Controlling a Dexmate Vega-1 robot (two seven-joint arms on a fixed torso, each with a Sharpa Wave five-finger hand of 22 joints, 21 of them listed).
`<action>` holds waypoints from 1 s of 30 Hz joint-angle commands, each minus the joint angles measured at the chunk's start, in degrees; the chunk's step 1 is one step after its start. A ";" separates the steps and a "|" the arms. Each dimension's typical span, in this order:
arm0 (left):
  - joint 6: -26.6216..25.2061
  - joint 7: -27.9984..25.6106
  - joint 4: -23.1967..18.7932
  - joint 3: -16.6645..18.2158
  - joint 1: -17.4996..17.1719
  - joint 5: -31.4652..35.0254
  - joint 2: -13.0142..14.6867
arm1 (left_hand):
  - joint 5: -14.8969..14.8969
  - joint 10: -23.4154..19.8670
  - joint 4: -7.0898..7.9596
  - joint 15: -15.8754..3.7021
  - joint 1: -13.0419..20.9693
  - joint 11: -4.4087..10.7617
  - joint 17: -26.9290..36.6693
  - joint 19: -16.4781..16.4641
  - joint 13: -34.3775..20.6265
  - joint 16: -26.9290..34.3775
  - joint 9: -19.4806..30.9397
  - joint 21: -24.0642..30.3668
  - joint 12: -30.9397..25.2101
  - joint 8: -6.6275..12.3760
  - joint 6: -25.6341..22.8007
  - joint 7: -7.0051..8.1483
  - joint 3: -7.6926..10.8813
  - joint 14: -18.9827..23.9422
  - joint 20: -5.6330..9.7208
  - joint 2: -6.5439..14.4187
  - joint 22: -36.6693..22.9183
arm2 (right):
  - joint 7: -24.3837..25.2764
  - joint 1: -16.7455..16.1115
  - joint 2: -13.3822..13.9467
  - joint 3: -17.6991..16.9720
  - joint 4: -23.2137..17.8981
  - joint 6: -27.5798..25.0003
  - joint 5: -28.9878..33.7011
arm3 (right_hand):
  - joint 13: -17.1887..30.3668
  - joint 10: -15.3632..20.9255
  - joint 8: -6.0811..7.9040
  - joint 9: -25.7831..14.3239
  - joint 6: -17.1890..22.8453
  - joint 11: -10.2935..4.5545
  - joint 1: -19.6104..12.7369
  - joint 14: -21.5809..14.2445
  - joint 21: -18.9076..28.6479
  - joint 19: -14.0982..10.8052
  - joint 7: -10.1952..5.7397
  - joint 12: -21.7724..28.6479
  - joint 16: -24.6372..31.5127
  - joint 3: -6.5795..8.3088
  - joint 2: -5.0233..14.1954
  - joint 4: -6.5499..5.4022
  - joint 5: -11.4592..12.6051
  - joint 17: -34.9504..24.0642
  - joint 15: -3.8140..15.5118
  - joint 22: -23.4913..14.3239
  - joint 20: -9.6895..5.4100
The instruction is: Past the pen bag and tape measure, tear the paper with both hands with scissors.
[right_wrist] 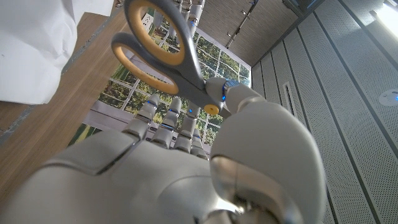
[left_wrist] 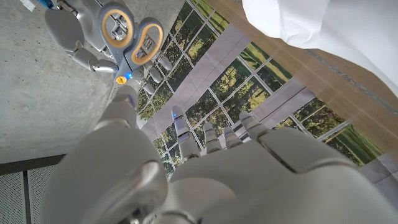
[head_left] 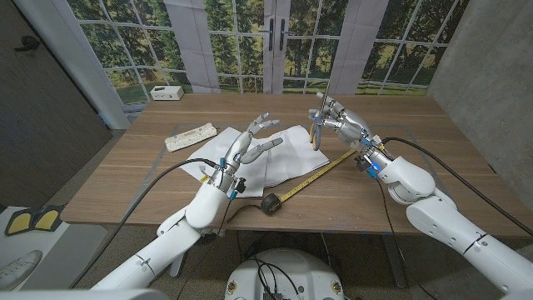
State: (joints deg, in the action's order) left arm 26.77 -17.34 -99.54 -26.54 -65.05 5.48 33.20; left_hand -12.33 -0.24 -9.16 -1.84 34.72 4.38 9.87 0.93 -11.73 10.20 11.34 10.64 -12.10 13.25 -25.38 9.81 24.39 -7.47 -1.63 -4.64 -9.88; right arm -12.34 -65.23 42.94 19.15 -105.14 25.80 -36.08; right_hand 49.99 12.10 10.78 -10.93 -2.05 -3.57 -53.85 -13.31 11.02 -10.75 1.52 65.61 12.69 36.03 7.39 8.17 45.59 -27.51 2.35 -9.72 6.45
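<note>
A white sheet of paper [head_left: 279, 157] lies creased on the wooden table [head_left: 125, 179], also in the left wrist view [left_wrist: 336, 25] and the right wrist view [right_wrist: 31, 43]. My left hand [head_left: 254, 143] hovers over the paper's left part, fingers spread, holding nothing. My right hand [head_left: 340, 117] is raised past the paper's right corner and holds scissors [head_left: 317, 129] with grey-and-yellow handles, blades pointing up. The scissors' handles show in the right wrist view [right_wrist: 158, 46] above my right hand [right_wrist: 186, 174], and in the left wrist view [left_wrist: 130, 34] beyond my left hand [left_wrist: 205, 174].
A white pen bag [head_left: 191, 136] lies left of the paper. A black tape measure [head_left: 269, 202] sits near the front edge, its yellow tape [head_left: 321, 171] running out toward my right arm. A small white box [head_left: 166, 92] stands at the far left corner.
</note>
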 commanded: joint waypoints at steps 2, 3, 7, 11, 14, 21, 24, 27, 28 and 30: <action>-0.59 1.65 0.45 -1.88 1.92 0.57 -0.34 | -0.38 0.09 0.02 -2.41 0.85 0.40 0.14 -0.35 -0.08 0.21 0.34 0.45 -0.56 -0.13 -0.36 0.01 0.19 -0.07 0.16 0.16 -0.03 | -0.03 -0.28 -0.30 0.19 -0.48 0.59 0.00 | 0.17 7.96 0.01 -0.13 0.64 -7.34 -0.05 -0.65 0.07 0.00 0.28 1.16 -0.32 1.10 0.53 -0.78 0.37 -0.22 7.65 -0.15 0.12; -0.53 1.85 0.53 -2.01 2.07 0.39 -0.39 | -0.38 0.10 0.03 -2.40 0.90 0.34 0.14 -0.32 -0.08 0.21 0.35 0.44 -0.56 -0.16 -0.33 -0.01 0.19 -0.08 0.08 0.19 -0.03 | 0.13 -0.34 -0.24 0.18 -0.58 0.54 0.20 | 0.17 8.00 0.01 -0.13 0.67 -7.43 -0.03 -0.62 0.07 -0.02 0.31 1.19 -0.34 1.10 0.53 -0.79 0.38 -0.23 7.65 -0.15 0.13; -0.86 2.01 0.46 -2.43 2.49 0.88 -0.46 | -0.37 -0.05 0.07 -2.40 1.10 0.39 0.14 -0.33 -0.08 0.22 0.37 0.41 -0.64 -0.08 -0.65 0.09 0.15 -0.07 0.13 0.28 -0.03 | 0.04 -0.43 -0.02 0.26 -0.76 0.50 0.44 | 0.04 8.13 0.01 -0.13 0.71 -7.41 -0.01 -0.70 0.07 -0.02 0.26 1.24 -0.33 1.17 0.53 -0.79 0.42 -0.26 7.63 -0.15 0.09; -1.12 1.85 0.45 -2.81 2.67 1.35 -0.63 | -0.35 -0.20 0.11 -2.39 1.32 0.59 0.15 -0.10 -0.08 0.16 0.40 0.31 -0.73 0.05 -1.14 0.17 0.11 -0.25 0.23 0.40 -0.03 | 0.30 -0.36 -0.21 0.42 -0.79 0.56 0.81 | -0.20 8.33 0.03 -0.12 0.82 -7.41 0.02 -0.74 0.08 -0.03 0.23 1.28 -0.34 1.26 0.53 -0.78 0.48 -0.29 7.50 -0.15 0.10; -1.05 1.96 0.57 -3.17 2.86 1.51 -0.71 | -0.31 -0.40 0.18 -2.42 1.61 0.72 0.15 -0.05 -0.09 0.16 0.45 0.28 -0.84 0.47 -2.43 0.08 0.05 -0.32 0.26 0.58 -0.03 | 0.20 0.04 -0.38 0.79 -0.58 0.56 1.26 | -0.09 8.29 0.03 -0.12 0.87 -7.44 0.04 -0.73 0.08 -0.02 0.13 1.38 -0.36 1.29 0.53 -0.79 0.50 -0.31 7.56 -0.15 0.06; -1.66 1.21 -0.40 -3.46 2.75 3.70 -0.34 | -0.32 -0.43 0.19 -2.28 2.31 1.08 0.15 -0.24 -0.09 0.13 0.50 0.33 -0.89 0.75 -3.60 0.12 0.02 -0.50 0.52 0.93 -0.02 | -0.45 0.54 -0.31 1.29 -0.25 0.53 1.38 | -0.12 8.46 0.04 -0.12 0.99 -7.42 0.15 -0.77 0.08 -0.01 0.06 1.60 -0.38 1.36 0.43 -0.79 0.56 -0.36 7.55 -0.15 0.09; -1.74 0.97 -0.34 -3.56 2.66 3.67 -0.49 | -0.36 -0.55 0.18 -2.39 2.63 1.54 0.15 -0.26 -0.09 0.15 0.47 0.31 -0.96 0.89 -4.25 0.20 -0.03 -0.51 0.61 1.02 -0.02 | -0.41 0.56 -0.44 1.36 -0.22 0.63 1.32 | -0.11 8.35 0.05 -0.12 1.07 -7.47 0.16 -0.78 0.07 0.00 0.03 1.62 -0.39 1.43 0.45 -0.79 0.59 -0.38 7.51 -0.15 0.08; -1.60 0.90 -0.08 -3.79 2.73 3.66 -0.65 | -0.37 -0.65 0.18 -2.41 2.76 1.42 0.15 -0.27 -0.09 0.18 0.46 0.31 -1.00 0.90 -4.42 0.25 -0.05 -0.47 0.63 1.04 -0.02 | -0.41 0.63 -0.55 1.54 -0.15 0.66 1.42 | -0.12 8.29 0.00 -0.12 0.99 -7.37 0.15 -0.76 0.07 0.01 -0.05 1.66 -0.43 1.50 0.45 -0.75 0.62 -0.39 7.54 -0.15 0.08; -1.57 0.95 -0.05 -3.87 2.77 3.64 -0.65 | -0.38 -0.60 0.18 -2.45 2.81 1.46 0.15 -0.28 -0.09 0.18 0.45 0.31 -0.98 0.90 -4.47 0.29 -0.06 -0.46 0.65 1.06 -0.02 | -0.36 0.61 -0.58 1.59 -0.19 0.56 1.35 | -0.14 8.25 0.02 -0.12 1.04 -7.44 0.16 -0.78 0.08 0.00 -0.05 1.65 -0.43 1.52 0.44 -0.75 0.63 -0.40 7.53 -0.15 0.09; -1.56 0.88 -0.04 -3.94 2.77 3.68 -0.69 | -0.38 -0.70 0.18 -2.49 2.90 1.36 0.15 -0.28 -0.10 0.19 0.44 0.31 -1.03 0.87 -4.49 0.25 -0.09 -0.46 0.65 1.07 -0.02 | -0.39 0.61 -0.49 1.66 -0.19 0.59 1.57 | -0.15 8.23 0.01 -0.12 1.04 -7.40 0.19 -0.78 0.07 0.03 -0.02 1.68 -0.43 1.53 0.42 -0.76 0.64 -0.41 7.57 -0.15 0.07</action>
State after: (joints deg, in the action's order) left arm 25.34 -15.98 -99.52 -29.84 -62.43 8.47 32.74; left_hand -12.33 -0.76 -9.16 -2.05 36.98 5.52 9.88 0.62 -11.73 10.20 11.61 10.64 -12.54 13.64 -29.48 10.03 24.39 -7.67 -1.32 -3.43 -9.89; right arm -12.53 -64.89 42.57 20.28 -105.50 26.37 -34.82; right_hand 49.69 12.32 10.79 -10.93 -1.22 -3.36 -53.86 -13.51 11.02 -10.75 1.32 65.61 12.25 37.43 7.39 7.24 45.93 -27.77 2.15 -9.72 6.45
